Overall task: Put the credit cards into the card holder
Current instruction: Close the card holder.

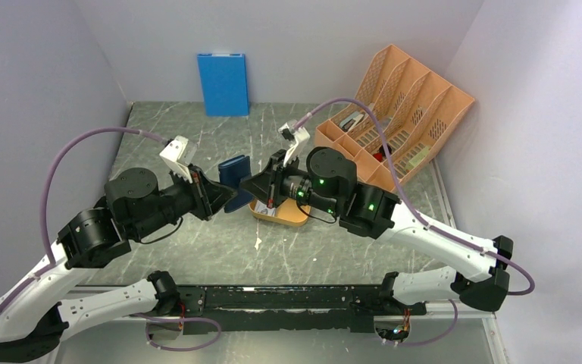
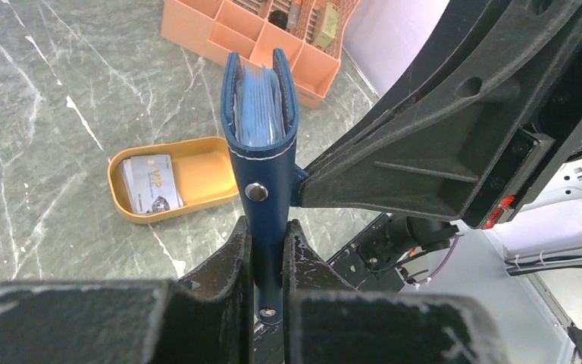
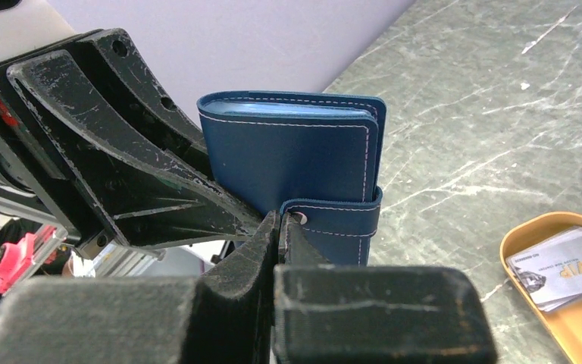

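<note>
The navy card holder (image 1: 235, 176) is held off the table between both grippers. My left gripper (image 2: 269, 246) is shut on its spine edge and holds it upright, with the pale inner pockets (image 2: 258, 106) facing away. My right gripper (image 3: 282, 221) is shut on the snap tab (image 3: 345, 216), which is wrapped round the closed card holder (image 3: 295, 148). In the top view the left gripper (image 1: 222, 199) and right gripper (image 1: 253, 186) meet at the card holder. The grey-silver credit cards (image 2: 150, 182) lie stacked in the orange oval tray (image 2: 206, 168). They also show in the right wrist view (image 3: 568, 267).
The orange tray (image 1: 292, 220) sits on the table just under the right gripper. An orange desk organizer (image 1: 394, 114) with small items stands at the back right. A bright blue flat panel (image 1: 223, 83) leans against the back wall.
</note>
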Robot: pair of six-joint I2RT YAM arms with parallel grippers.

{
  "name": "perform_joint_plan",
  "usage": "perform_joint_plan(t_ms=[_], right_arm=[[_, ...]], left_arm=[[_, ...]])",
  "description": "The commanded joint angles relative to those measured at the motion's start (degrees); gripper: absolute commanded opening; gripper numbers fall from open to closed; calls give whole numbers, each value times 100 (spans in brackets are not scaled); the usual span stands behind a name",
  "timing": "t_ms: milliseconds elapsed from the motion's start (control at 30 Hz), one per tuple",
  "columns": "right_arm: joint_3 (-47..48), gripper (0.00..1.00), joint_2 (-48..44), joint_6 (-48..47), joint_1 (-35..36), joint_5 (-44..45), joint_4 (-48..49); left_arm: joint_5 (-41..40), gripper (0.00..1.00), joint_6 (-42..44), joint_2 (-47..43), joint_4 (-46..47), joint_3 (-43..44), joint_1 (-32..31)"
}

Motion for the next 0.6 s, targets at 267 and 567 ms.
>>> perform_joint_plan(t_ms=[267,567], right_arm=[[-604,0,-646,-93,-404,-846,536],[-503,0,-528,-109,-464,-1212,631]], left_arm=[[251,5,-181,-313,488,144,-195],[445,5,-112,-316,566,132,-194]])
